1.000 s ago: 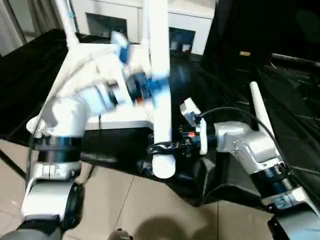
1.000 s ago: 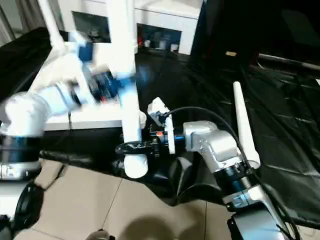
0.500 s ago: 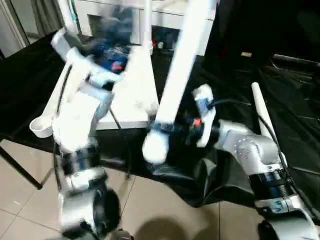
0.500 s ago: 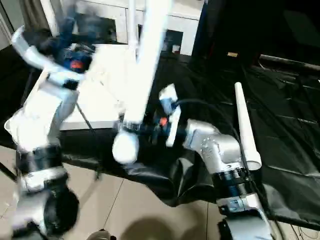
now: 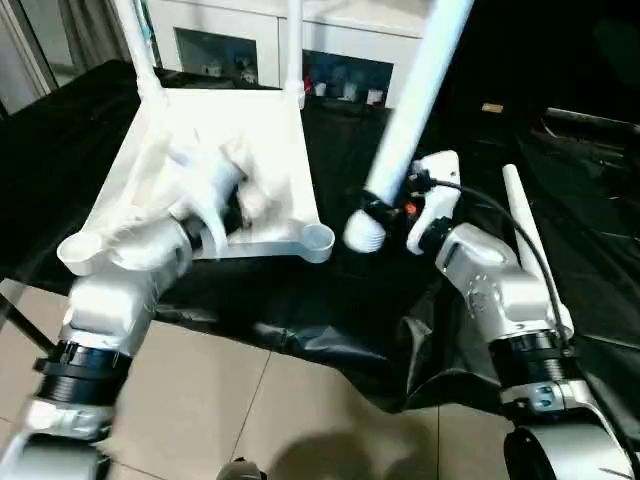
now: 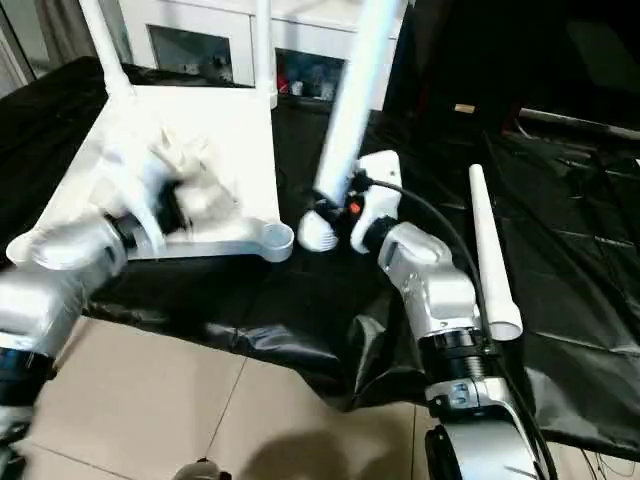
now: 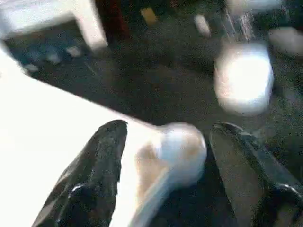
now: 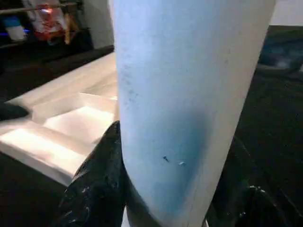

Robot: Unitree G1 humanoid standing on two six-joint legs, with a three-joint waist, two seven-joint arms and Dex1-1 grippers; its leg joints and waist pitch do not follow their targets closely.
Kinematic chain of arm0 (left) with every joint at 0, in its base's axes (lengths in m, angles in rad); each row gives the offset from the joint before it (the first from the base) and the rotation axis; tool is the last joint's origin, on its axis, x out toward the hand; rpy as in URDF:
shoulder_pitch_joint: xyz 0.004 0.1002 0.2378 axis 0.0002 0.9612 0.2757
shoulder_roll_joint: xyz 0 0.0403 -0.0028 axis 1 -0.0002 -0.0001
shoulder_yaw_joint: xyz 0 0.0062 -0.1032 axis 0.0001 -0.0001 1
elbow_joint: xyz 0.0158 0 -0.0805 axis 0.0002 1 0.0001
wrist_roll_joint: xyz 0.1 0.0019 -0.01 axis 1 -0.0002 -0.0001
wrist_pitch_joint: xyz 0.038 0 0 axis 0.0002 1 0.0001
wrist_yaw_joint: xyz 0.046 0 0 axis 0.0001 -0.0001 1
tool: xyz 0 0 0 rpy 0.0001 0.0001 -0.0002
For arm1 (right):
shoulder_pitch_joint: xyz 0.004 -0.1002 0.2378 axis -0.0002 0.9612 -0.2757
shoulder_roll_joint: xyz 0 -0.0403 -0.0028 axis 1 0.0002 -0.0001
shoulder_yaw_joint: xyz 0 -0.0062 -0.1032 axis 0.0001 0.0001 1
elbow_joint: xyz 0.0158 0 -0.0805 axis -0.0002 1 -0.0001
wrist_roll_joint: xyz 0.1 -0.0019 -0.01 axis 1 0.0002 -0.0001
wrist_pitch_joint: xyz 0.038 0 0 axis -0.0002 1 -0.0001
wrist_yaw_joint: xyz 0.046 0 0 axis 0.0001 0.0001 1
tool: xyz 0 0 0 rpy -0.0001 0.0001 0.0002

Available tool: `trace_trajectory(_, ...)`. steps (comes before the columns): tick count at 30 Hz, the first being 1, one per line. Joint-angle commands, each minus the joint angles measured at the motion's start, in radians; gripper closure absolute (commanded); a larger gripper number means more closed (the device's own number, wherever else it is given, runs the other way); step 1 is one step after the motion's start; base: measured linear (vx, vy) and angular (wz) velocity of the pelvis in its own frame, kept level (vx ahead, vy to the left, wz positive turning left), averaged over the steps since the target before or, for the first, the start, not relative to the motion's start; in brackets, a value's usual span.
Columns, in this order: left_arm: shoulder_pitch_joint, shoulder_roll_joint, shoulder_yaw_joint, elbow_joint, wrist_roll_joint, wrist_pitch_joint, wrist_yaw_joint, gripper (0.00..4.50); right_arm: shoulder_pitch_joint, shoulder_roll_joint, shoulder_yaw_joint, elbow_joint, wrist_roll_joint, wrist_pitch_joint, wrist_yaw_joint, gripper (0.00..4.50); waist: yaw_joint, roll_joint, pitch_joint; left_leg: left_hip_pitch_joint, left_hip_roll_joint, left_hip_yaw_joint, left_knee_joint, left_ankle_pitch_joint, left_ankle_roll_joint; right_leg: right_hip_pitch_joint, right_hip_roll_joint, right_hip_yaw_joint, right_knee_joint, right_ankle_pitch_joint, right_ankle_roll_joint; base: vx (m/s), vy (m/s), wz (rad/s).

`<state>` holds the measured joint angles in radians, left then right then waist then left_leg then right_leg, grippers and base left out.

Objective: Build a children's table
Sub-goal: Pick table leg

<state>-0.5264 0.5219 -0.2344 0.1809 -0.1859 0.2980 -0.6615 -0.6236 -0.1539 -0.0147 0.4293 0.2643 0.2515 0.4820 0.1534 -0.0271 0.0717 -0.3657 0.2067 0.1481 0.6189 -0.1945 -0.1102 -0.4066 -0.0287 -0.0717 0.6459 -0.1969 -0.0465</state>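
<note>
Black sheeting [image 5: 330,310] covers our work surface, with a white glass-door cabinet [image 5: 330,50] behind. At left, the tabletop [image 5: 215,170] lies underside up, two legs already standing in its far sockets. Our left gripper [image 7: 165,161] hovers with jaws apart over the tabletop, left of the empty near right corner socket [image 5: 318,238]. Centre, our right gripper [image 6: 335,205] clamps a tilted leg [image 5: 410,110] just beside that socket. At right, a spare leg [image 5: 530,240] lies on the sheeting. Risk: the leg's tilt may jam it against the socket rim and shove the tabletop.

No text, label, brand, number or sign can be read anywhere
</note>
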Motion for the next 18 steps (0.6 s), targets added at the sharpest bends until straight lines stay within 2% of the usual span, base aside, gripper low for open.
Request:
trace_trajectory(1, -0.029, -0.001, -0.082, 0.063, 0.084, -0.046, -0.032, 1.3, -0.012, -0.002, -0.016, 0.015, -0.02, -0.046, -0.027, 2.66, -0.01, 0.006, -0.082, 0.005, 0.02, 0.004, -0.077, -0.056, -0.027, 0.063, -0.104, 0.065, -0.07, -0.103, -0.092, 0.0, 0.0, 0.0)
trace_trajectory(3, -0.06, -0.012, -0.14, 0.169, 0.164, -0.114, -0.038, 1.3, 0.001, 0.01, -0.025, 0.011, -0.017, -0.057, -0.035, 2.66, -0.012, 0.008, -0.085, 0.001, 0.019, 0.002, -0.076, -0.044, -0.026, 0.069, -0.106, 0.065, -0.066, -0.085, -0.092, 0.0, 0.0, 0.0)
trace_trajectory(4, -0.097, -0.046, -0.146, 0.281, 0.183, -0.134, -0.019, 1.3, 0.023, 0.018, -0.021, -0.017, -0.011, -0.05, -0.03, 2.66, -0.015, 0.008, -0.083, 0.0, 0.018, 0.003, -0.076, -0.047, -0.02, 0.067, -0.104, 0.065, -0.073, -0.088, -0.088, 0.0, 0.0, 0.0)
trace_trajectory(5, -0.112, -0.061, -0.142, 0.323, 0.187, -0.143, -0.003, 1.3, 0.034, 0.021, -0.017, -0.031, -0.01, -0.049, -0.027, 2.66, -0.015, 0.008, -0.084, 0.003, 0.014, 0.006, -0.074, -0.054, -0.019, 0.067, -0.102, 0.066, -0.075, -0.1, -0.078, 0.0, 0.0, 0.0)
trace_trajectory(6, -0.118, -0.065, -0.141, 0.342, 0.193, -0.151, 0.004, 1.3, 0.039, 0.023, -0.015, -0.037, -0.009, -0.051, -0.026, 2.66, -0.014, 0.018, -0.086, 0.001, 0.017, 0.001, -0.074, -0.052, -0.022, 0.07, -0.107, 0.066, -0.071, -0.092, -0.083, 0.0, 0.0, 0.0)
trace_trajectory(7, -0.126, -0.069, -0.141, 0.366, 0.205, -0.171, 0.013, 1.3, 0.048, 0.028, -0.013, -0.051, -0.005, -0.055, -0.021, 2.66, -0.016, 0.009, -0.087, -0.003, 0.02, -0.002, -0.076, -0.052, -0.023, 0.074, -0.108, 0.064, -0.07, -0.076, -0.088, 0.0, 0.0, 0.0)
trace_trajectory(8, -0.126, -0.069, -0.141, 0.366, 0.205, -0.172, 0.013, 1.3, 0.049, 0.028, -0.013, -0.051, -0.005, -0.055, -0.021, 2.66, -0.017, 0.009, -0.087, -0.004, 0.02, -0.003, -0.076, -0.049, -0.024, 0.075, -0.11, 0.063, -0.069, -0.072, -0.094, 0.0, 0.0, 0.0)
trace_trajectory(9, -0.087, -0.1, -0.081, 0.315, 0.135, -0.179, 0.016, 1.3, 0.081, 0.033, -0.004, -0.097, -0.005, -0.04, -0.03, 2.66, -0.022, 0.034, -0.087, 0.0, 0.021, -0.003, -0.072, -0.073, -0.03, 0.067, -0.108, 0.064, -0.071, -0.069, -0.11, 0.0, 0.0, 0.0)
trace_trajectory(10, -0.073, -0.107, -0.067, 0.296, 0.122, -0.174, 0.026, 1.3, 0.089, 0.035, -0.001, -0.11, -0.004, -0.037, -0.033, 2.66, -0.022, 0.027, -0.088, 0.001, 0.024, -0.002, -0.072, -0.075, -0.028, 0.07, -0.11, 0.065, -0.072, -0.051, -0.119, 0.0, 0.0, 0.0)
trace_trajectory(11, -0.01, -0.137, -0.008, 0.201, 0.073, -0.157, 0.088, 1.3, 0.129, 0.039, 0.007, -0.166, -0.019, -0.035, -0.066, 2.66, -0.02, 0.033, -0.089, -0.001, 0.025, -0.004, -0.071, -0.074, -0.03, 0.072, -0.11, 0.065, -0.063, -0.019, -0.144, 0.0, 0.0, 0.0)
trace_trajectory(12, 0.016, -0.151, 0.014, 0.169, 0.062, -0.161, 0.12, 1.3, 0.146, 0.041, 0.01, -0.188, -0.031, -0.04, -0.086, 2.66, -0.022, 0.026, -0.089, -0.004, 0.028, -0.003, -0.071, -0.061, -0.022, 0.073, -0.108, 0.063, -0.06, 0.026, -0.163, 0.0, 0.0, 0.0)
trace_trajectory(13, 0.045, -0.165, 0.042, 0.135, 0.057, -0.172, 0.158, 1.3, 0.165, 0.044, 0.011, -0.21, -0.039, -0.036, -0.099, 2.66, -0.023, 0.031, -0.088, -0.002, 0.025, -0.001, -0.069, -0.07, -0.014, 0.07, -0.105, 0.063, -0.063, 0.013, -0.166, 0.0, 0.0, 0.0)
trace_trajectory(14, 0.101, -0.193, 0.094, 0.071, 0.048, -0.198, 0.228, 1.3, 0.203, 0.05, 0.01, -0.252, -0.053, -0.028, -0.121, 2.66, -0.024, 0.027, -0.087, -0.004, 0.028, -0.001, -0.07, -0.076, -0.011, 0.073, -0.106, 0.064, -0.064, 0.013, -0.168, 0.0, 0.0, 0.0)
trace_trajectory(15, 0.101, -0.193, 0.094, 0.071, 0.048, -0.198, 0.228, 1.3, 0.203, 0.05, 0.01, -0.252, -0.053, -0.028, -0.121, 2.66, -0.024, 0.026, -0.085, -0.005, 0.026, 0.0, -0.07, -0.082, -0.008, 0.073, -0.106, 0.063, -0.068, -0.006, -0.162, 0.0, 0.0, 0.0)
trace_trajectory(16, 0.217, -0.224, 0.172, -0.062, 0.021, -0.185, 0.312, 1.3, 0.274, 0.055, 0.027, -0.318, -0.102, -0.068, -0.155, 2.66, -0.026, 0.019, -0.083, -0.009, 0.029, -0.001, -0.072, -0.092, -0.01, 0.078, -0.11, 0.063, -0.066, -0.045, -0.154, 0.0, 0.0, 0.0)
trace_trajectory(17, 0.253, -0.233, 0.189, -0.1, 0.017, -0.182, 0.335, 1.3, 0.298, 0.056, 0.032, -0.339, -0.123, -0.089, -0.171, 2.66, -0.028, 0.008, -0.08, -0.005, 0.026, 0.004, -0.074, -0.101, -0.004, 0.073, -0.107, 0.063, -0.078, -0.078, -0.14, 0.0, 0.0, 0.0)
trace_trajectory(18, 0.339, -0.264, 0.227, -0.174, 0.009, -0.169, 0.387, 1.3, 0.345, 0.058, 0.042, -0.379, -0.151, -0.094, -0.199, 2.66, -0.032, 0.004, -0.075, -0.002, 0.02, 0.007, -0.075, -0.127, 0.003, 0.065, -0.099, 0.063, -0.088, -0.166, -0.116, 0.0, 0.0, 0.0)
